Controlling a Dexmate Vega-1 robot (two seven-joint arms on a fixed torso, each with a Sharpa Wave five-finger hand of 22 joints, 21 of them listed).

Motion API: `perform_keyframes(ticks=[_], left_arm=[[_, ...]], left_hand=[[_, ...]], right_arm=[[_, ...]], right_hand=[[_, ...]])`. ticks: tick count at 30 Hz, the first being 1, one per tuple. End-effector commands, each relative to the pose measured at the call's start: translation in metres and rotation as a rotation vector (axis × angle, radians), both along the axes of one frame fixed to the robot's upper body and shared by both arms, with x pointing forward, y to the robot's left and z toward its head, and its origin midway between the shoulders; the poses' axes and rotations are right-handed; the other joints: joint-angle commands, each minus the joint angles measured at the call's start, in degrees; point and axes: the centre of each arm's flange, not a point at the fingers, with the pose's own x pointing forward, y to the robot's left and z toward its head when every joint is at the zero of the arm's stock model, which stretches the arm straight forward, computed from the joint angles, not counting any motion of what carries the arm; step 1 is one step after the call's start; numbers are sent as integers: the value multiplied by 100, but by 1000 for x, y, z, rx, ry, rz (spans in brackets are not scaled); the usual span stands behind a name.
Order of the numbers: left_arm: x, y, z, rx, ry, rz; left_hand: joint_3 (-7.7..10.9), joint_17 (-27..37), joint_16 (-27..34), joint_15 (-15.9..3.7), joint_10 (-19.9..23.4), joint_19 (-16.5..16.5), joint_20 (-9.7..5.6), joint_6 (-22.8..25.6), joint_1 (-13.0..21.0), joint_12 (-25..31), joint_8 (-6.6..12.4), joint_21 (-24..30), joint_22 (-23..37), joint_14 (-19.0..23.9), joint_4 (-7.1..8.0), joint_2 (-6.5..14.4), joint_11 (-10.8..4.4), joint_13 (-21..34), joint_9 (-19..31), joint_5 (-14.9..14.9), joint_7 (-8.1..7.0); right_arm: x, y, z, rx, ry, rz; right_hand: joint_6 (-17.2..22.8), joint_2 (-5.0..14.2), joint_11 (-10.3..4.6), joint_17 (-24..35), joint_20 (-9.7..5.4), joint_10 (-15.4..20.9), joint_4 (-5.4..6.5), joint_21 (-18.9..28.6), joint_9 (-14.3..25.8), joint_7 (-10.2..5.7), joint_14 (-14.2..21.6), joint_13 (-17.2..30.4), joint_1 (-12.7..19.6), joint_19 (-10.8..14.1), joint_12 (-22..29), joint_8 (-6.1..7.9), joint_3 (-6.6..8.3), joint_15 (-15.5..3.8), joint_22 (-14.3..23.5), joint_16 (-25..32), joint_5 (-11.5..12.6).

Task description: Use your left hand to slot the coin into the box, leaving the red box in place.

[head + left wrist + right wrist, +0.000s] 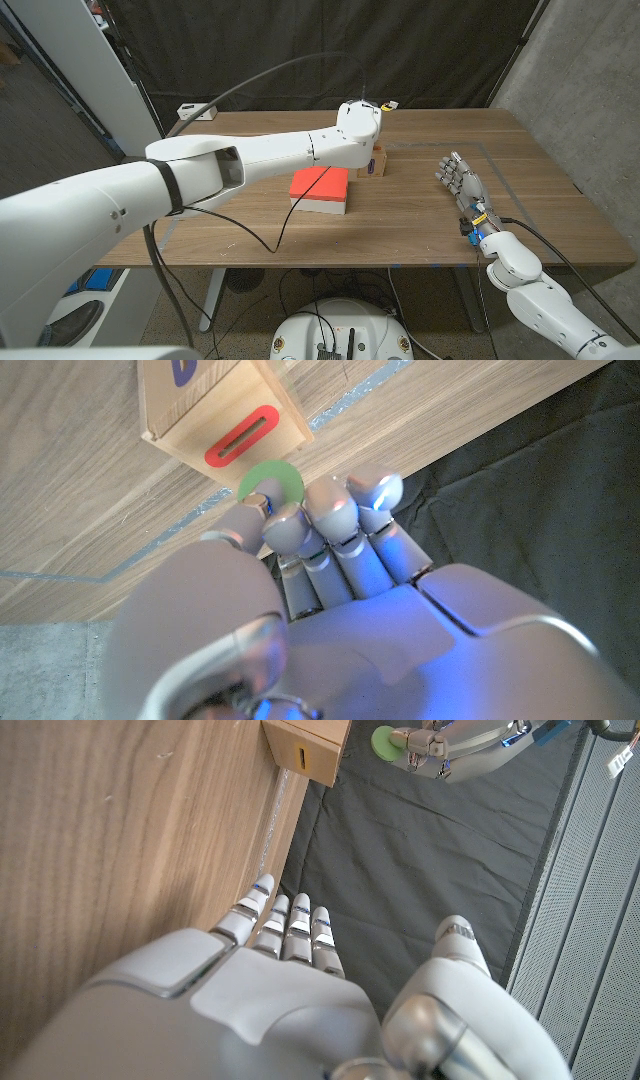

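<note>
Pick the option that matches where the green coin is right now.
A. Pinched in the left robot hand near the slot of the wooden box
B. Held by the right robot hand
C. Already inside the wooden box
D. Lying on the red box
A: the left wrist view shows the green coin pinched at the fingertips of the left robot hand, close to the red-rimmed slot of the wooden box.

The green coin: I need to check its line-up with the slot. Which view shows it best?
The left wrist view: the green coin sits in the left hand's fingertips beside the box's red-rimmed slot. The right wrist view shows it small and distant.
</note>
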Motion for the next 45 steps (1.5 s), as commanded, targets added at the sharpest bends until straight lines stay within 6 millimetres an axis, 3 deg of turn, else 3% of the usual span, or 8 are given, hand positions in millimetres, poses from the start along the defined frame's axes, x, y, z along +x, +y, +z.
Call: perform_keyframes(ticks=[1,45], left_arm=[[3,-2,-5,-6,9,-12],[16,-5,-21,-12,-5,-23]], left_hand=[[35,14,-7,-20,44,-5,-433,670,-30,-7,174,29,-5,11,27,0,-14,-14,427,-1,489],[103,-1,37,-20,103,74,-433,753,-157,-121,191,73,-29,39,13,-12,-15,-77,495,1,461]], right_arm=[[0,-1,2,-1,0,-2],[7,-2,1,11,-4,-3]], right_hand=[[27,52,-4,15,3,26,-44,1,29,72,9,27,16,48,-15,-11,18,19,16,13,-10],[24,51,-9,10,10,33,-46,3,29,69,17,28,19,56,-14,-12,19,9,16,16,-10]])
